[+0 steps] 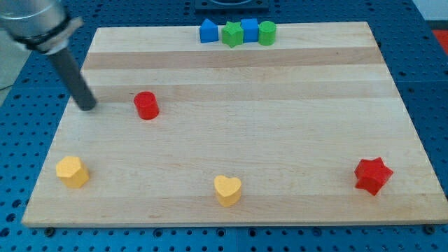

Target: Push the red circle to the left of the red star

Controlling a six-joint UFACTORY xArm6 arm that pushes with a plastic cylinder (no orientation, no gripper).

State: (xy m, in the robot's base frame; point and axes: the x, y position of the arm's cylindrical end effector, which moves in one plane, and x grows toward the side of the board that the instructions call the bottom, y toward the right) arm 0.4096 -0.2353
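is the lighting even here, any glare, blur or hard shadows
Camera view: lighting soft and even over the wooden board, no glare; the red circle, red star and yellow heart look sharp and cast only faint shadows; my tip, at the view's left of the red circle and apart from it, is slightly soft-edged, and the arm's upper part is cropped.

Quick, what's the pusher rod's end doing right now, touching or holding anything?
My tip: no gripper, holds nothing; on the board, at the view's left of the red circle, apart from it.
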